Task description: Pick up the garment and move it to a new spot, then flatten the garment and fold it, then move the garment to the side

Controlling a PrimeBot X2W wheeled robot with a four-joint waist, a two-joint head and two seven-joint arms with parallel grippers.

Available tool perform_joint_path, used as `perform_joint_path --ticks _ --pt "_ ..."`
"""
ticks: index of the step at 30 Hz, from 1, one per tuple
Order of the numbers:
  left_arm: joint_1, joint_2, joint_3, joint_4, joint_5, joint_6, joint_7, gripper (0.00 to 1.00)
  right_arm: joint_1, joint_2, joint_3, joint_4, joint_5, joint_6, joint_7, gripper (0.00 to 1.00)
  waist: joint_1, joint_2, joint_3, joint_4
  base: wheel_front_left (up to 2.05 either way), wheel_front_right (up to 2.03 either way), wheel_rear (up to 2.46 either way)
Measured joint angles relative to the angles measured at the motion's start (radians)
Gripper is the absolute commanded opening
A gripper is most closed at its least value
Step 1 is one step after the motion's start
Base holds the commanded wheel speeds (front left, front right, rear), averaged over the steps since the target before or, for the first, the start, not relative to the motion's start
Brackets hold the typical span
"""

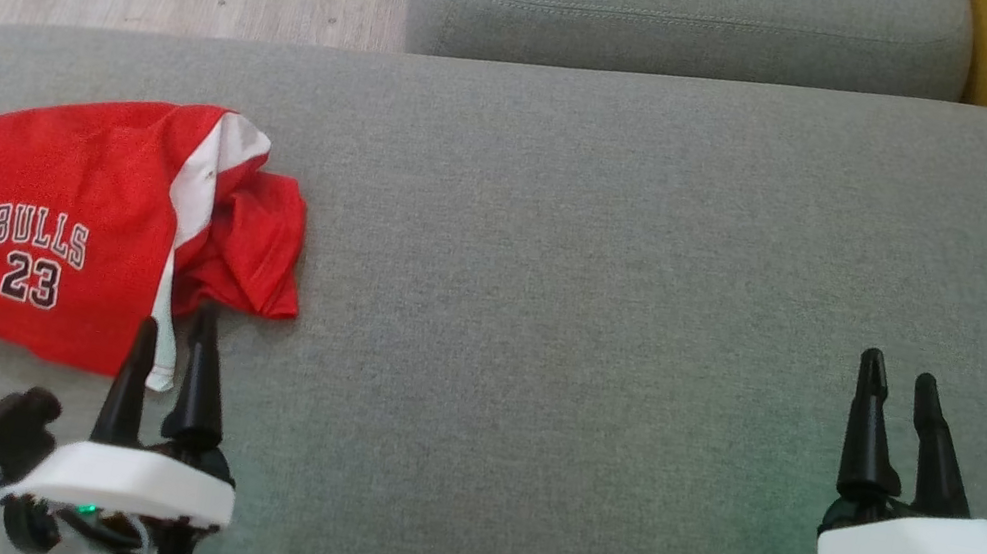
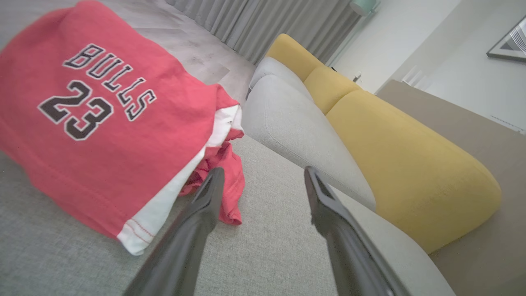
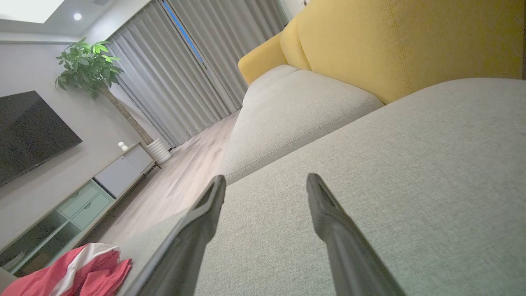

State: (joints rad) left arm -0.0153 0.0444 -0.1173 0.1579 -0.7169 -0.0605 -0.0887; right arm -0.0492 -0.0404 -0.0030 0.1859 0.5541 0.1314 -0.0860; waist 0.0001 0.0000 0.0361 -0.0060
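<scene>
Garment point(image 1: 66, 222), a red jersey, lies rumpled at 9 o'clock on the grey sofa cushion point(image 1: 546, 327), with its white-trimmed hem toward 5 o'clock. Left pincer point(image 1: 177, 318) at 7 o'clock: jaws apart, empty, tips at the near hem. Right pincer point(image 1: 900, 369) at 4 o'clock: also spread and empty, well apart from the cloth. Step judged: first pick-up. Best approach is probably to lower the left tips onto the bunched fold at the jersey's 3 o'clock side, pinch several layers, and lift clear before carrying.
</scene>
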Motion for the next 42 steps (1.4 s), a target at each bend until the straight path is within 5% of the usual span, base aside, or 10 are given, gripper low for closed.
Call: perform_joint_path --ticks 34,42 --pt "-0.025 0.106 -0.249 -0.037 0.42 0.175 -0.091 1.0 0.0 -0.001 0.095 -0.031 -0.496 0.0 -0.094 1.0 -0.0001 0.0 0.003 -0.013 0.0 0.0 0.0" --pt "-0.021 0.062 -0.194 -0.082 0.397 0.108 -0.121 1.0 0.001 -0.002 0.088 -0.049 -0.401 0.0 -0.121 1.0 0.0 0.0 0.003 -0.013 0.0 0.0 0.0"
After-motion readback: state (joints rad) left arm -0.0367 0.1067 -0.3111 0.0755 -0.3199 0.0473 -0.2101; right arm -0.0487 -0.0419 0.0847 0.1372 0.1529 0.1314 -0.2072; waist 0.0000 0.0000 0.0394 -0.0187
